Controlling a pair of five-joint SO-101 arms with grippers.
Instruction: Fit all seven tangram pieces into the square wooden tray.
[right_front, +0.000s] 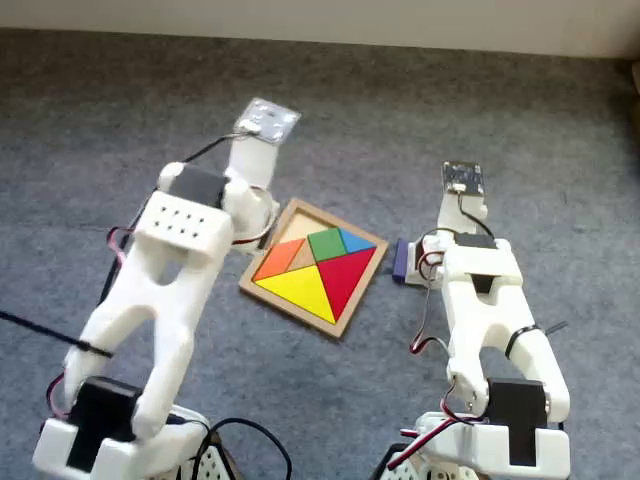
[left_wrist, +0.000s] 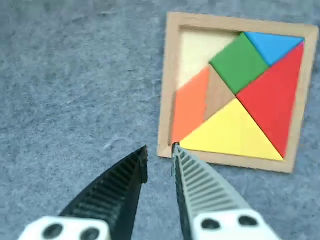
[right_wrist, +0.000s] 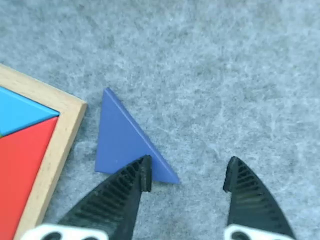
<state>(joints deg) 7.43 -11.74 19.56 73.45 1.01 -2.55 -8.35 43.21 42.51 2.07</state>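
Observation:
The square wooden tray (right_front: 364, 291) lies on the grey carpet between the two arms. In it sit a yellow triangle (left_wrist: 232, 132), a red triangle (left_wrist: 272, 100), a green square (left_wrist: 240, 62), a light blue triangle (left_wrist: 272, 45), an orange piece (left_wrist: 190, 105) and a small tan triangle (left_wrist: 217, 95). One corner area (left_wrist: 197, 47) shows pale and bare. My left gripper (left_wrist: 159, 152) hovers narrowly open at the tray's corner nearest the orange piece. A dark blue triangle (right_wrist: 120, 137) lies on the carpet just outside the tray's rim (right_wrist: 55, 145). My right gripper (right_wrist: 189, 170) is open, one finger over that triangle's tip.
Grey carpet (right_front: 520, 120) stretches around the tray on all sides. The arm bases and their cables (right_front: 250, 435) sit along the near edge. A pale wall strip (right_front: 400, 20) runs at the back.

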